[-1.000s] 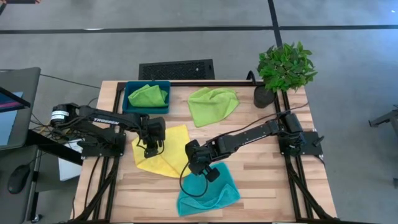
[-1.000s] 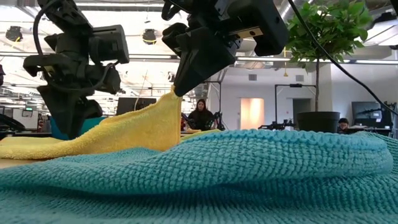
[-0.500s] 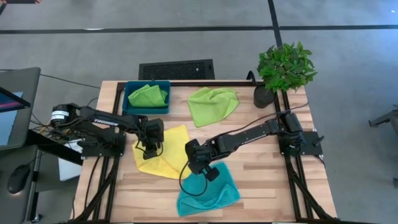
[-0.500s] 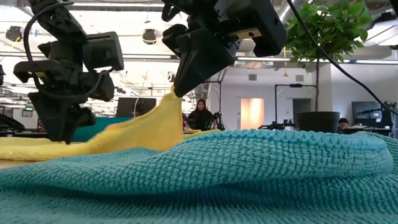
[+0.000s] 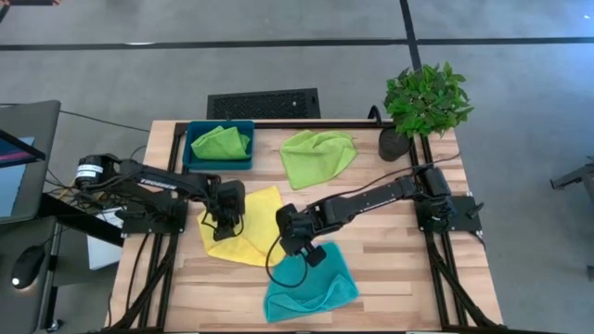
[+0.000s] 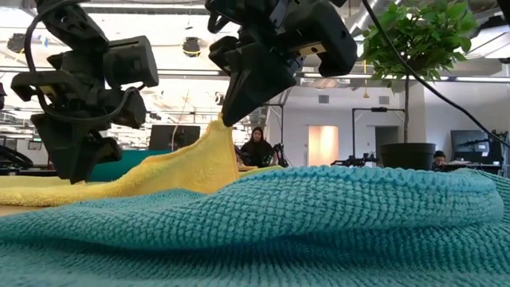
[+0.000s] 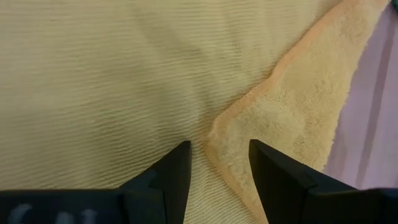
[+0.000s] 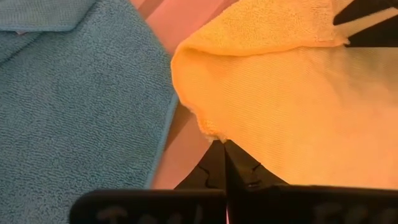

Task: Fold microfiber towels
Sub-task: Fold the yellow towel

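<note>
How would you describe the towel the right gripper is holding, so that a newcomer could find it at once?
Start from the wooden table and look just left of its middle, between the two arms. The yellow towel lies there, one corner pinched and lifted by the right gripper, with the left gripper open over it. It is the only yellow one; its neighbours are green or teal.

Bright, even overhead light (ceiling lamps glare in low view), soft shadows.

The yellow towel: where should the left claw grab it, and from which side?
Probably the folded-over edge of the yellow towel, from straight above: the open left gripper already straddles that ridge. The right gripper is holding another corner up.
</note>
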